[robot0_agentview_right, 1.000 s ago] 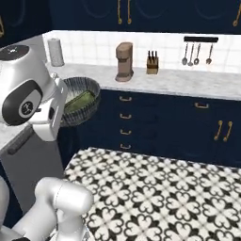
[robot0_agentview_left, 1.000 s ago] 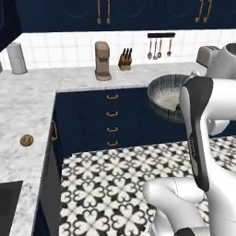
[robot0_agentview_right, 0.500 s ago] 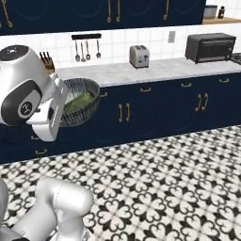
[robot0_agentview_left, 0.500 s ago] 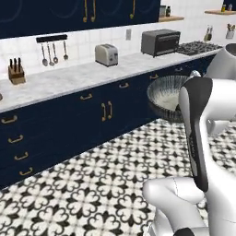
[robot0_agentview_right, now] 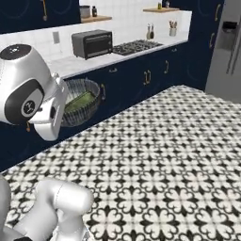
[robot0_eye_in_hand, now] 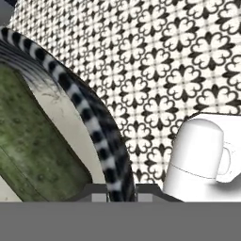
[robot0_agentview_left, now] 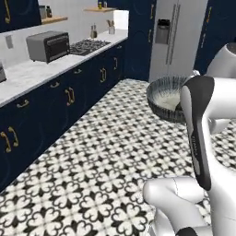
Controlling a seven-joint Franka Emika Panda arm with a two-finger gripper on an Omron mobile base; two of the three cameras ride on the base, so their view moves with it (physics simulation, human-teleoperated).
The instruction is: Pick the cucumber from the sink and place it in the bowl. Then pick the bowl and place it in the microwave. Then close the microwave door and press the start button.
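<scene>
The gripper (robot0_eye_in_hand: 114, 190) is clamped on the rim of the bowl (robot0_agentview_right: 81, 101), held above patterned floor (robot0_agentview_left: 106, 152). The cucumber (robot0_eye_in_hand: 33, 146) lies inside it. Judging from this, the microwave steps remain.

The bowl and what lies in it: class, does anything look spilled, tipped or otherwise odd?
Nothing stands out. The wide blue-grey streaked bowl is held level above the patterned floor, its rim pinched in the gripper, and the dark green cucumber lies inside it.

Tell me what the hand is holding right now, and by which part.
The wide round bowl with the dark streaked outside, pinched at its rim by the hand. The dark green cucumber lies inside it.
</scene>
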